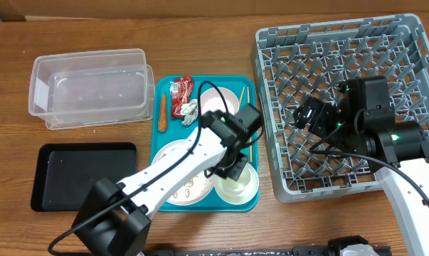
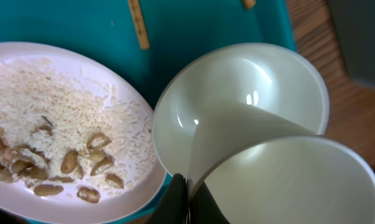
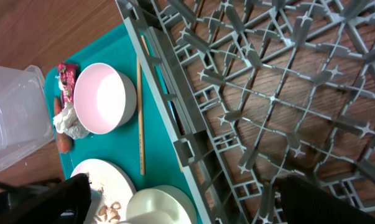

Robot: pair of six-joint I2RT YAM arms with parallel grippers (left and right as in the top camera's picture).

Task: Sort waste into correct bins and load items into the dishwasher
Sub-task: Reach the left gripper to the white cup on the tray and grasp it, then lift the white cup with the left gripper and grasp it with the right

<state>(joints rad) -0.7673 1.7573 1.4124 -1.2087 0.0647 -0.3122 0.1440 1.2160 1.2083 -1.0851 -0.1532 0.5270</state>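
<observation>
Left claw (image 2: 186,200) pinched tight on the thin rim of one smooth cream cup (image 2: 287,180), overlapping one glossy white bowl (image 2: 243,87) at the teal tray's (image 2: 206,25) corner. One round plate (image 2: 69,124) alongside, rice (image 2: 56,93) and beige shell scraps (image 2: 91,168) on it. One pink bowl (image 3: 103,98), two slim wooden chopsticks (image 3: 140,118), one crinkled red wrapper (image 3: 66,76), one crumpled tissue (image 3: 69,121), one carrot stub (image 3: 63,143). Right claw (image 1: 310,117) gapes wide, empty, over the latticed grey dish rack (image 1: 342,64).

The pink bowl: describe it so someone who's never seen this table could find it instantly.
Left of the grey dish rack lies a teal tray. At its far end, between a crumpled tissue and a chopstick, stands the pink bowl, upright and empty. It's the tray's only pink dish.
</observation>
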